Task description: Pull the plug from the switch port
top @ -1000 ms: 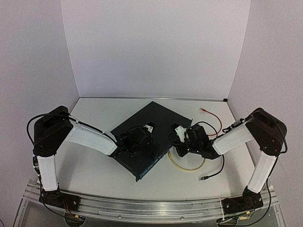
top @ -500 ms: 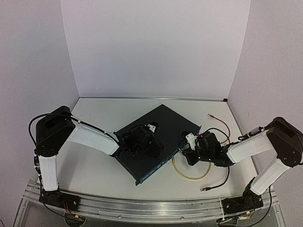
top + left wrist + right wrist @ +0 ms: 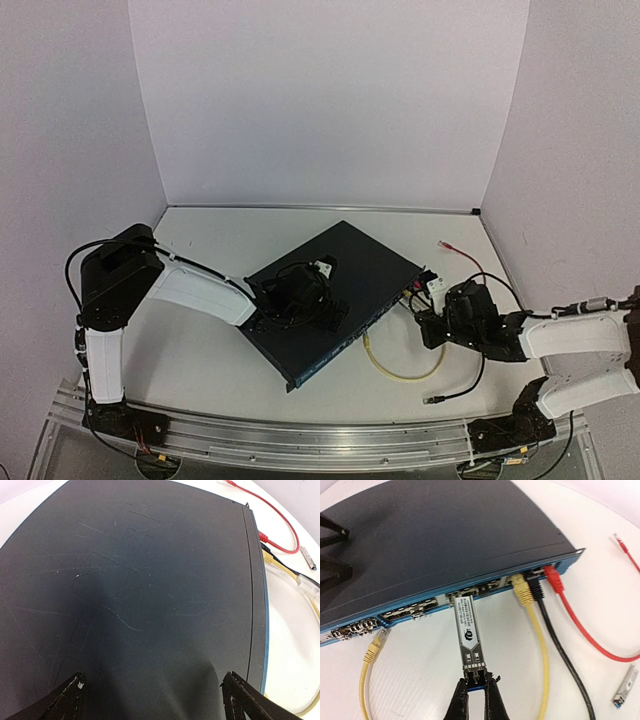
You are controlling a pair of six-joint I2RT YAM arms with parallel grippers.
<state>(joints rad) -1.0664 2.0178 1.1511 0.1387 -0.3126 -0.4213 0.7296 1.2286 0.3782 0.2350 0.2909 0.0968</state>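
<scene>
The switch (image 3: 345, 275) lies at an angle on the table, its row of sockets (image 3: 420, 611) facing my right arm. The plug (image 3: 469, 630), a silver module with a blue tab, sticks out almost full length, and its far end is level with the mouth of a port. My right gripper (image 3: 476, 684) is shut on the plug's tab end. In the top view the right gripper (image 3: 424, 322) is just right of the switch's front face. My left gripper (image 3: 155, 680) is open, with its fingertips (image 3: 77, 682) resting spread on the switch's top (image 3: 150, 580).
Yellow (image 3: 522, 591), black (image 3: 535, 587) and red (image 3: 553, 576) cable plugs sit in sockets to the right of the module. A loose yellow plug (image 3: 374, 642) lies on the table at the left. A second loose module (image 3: 624, 687) lies at the right. White walls stand close around.
My right arm has drawn back to the right, away from the switch's front face. The switch slid a little to the right, with the left gripper staying on top of it.
</scene>
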